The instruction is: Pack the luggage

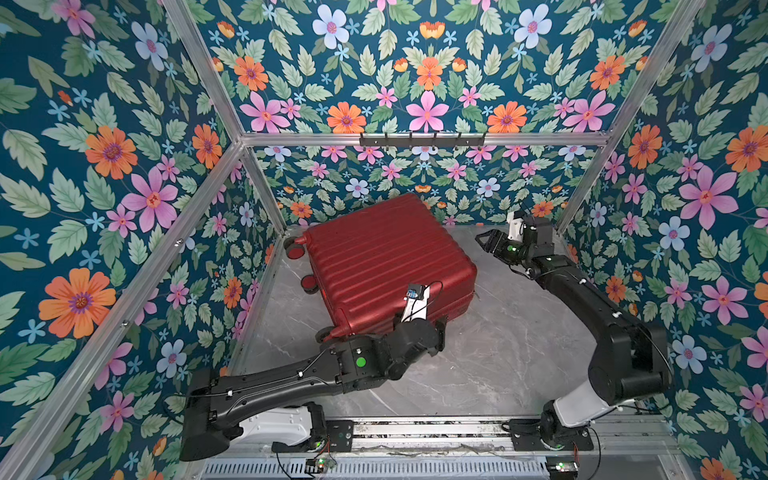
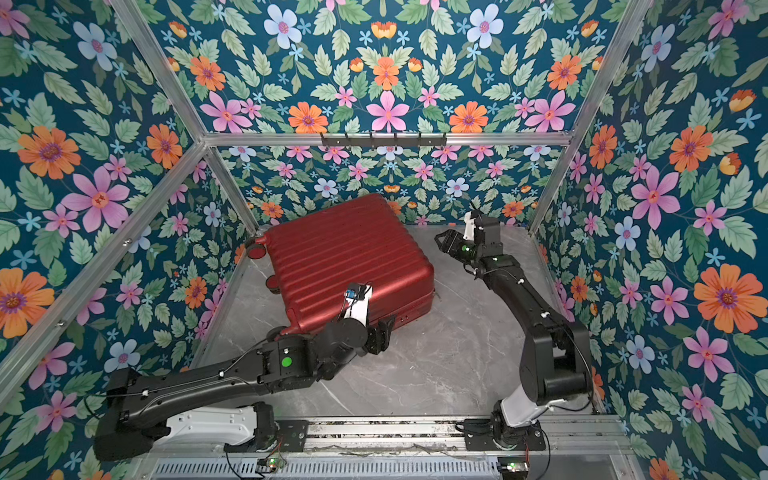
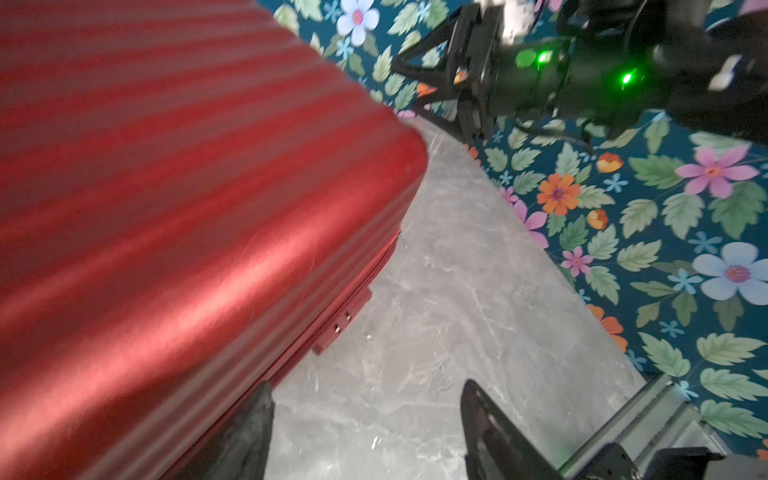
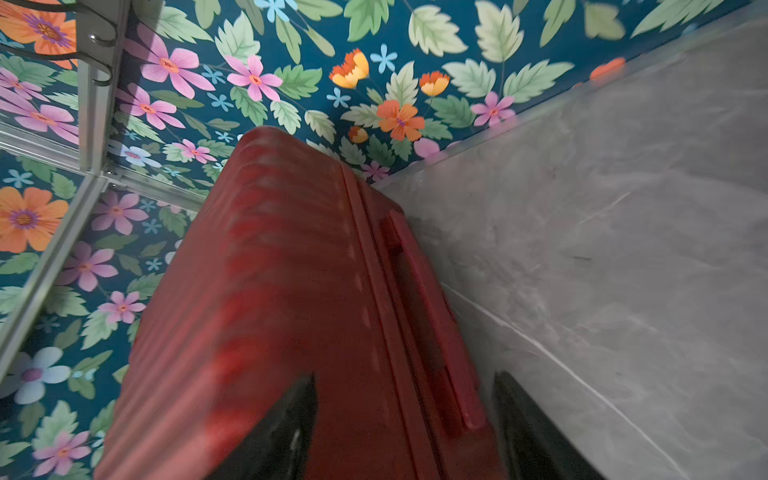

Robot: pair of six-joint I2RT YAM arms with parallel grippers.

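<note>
1. Luggage point(image 1: 386, 266) lies shut on the grey counter point(image 1: 478, 365), broad ribbed face up. It sits toward the back left corner and is turned askew to the counter's edges.
2. Progress, as I judge it: the two shells are closed together and no lining or contents show. No loose things to pack appear in either top view. Whether it is packed and closed, or not yet opened, cannot be told from these pictures.
3. Left gripper point(image 3: 365, 395) is at the case's near corner. Its jaws stand well apart, one finger close against the shell's edge and the other over bare counter. It grips nothing.
4. Right gripper point(image 4: 403, 382) is at the case's far right side. Its jaws are likewise spread, with the red side handle point(image 4: 424, 316) running toward the gap between them. The wrist view is blurred, so contact cannot be told, and nothing is clamped.
5. Look of the case: dark red hard shell, horizontal ribs with a satin sheen, rounded corners. Red caster wheels point(image 1: 295, 247) stick out on its left end. A small red fitting point(image 3: 345, 320) sits low on the near side.
</note>
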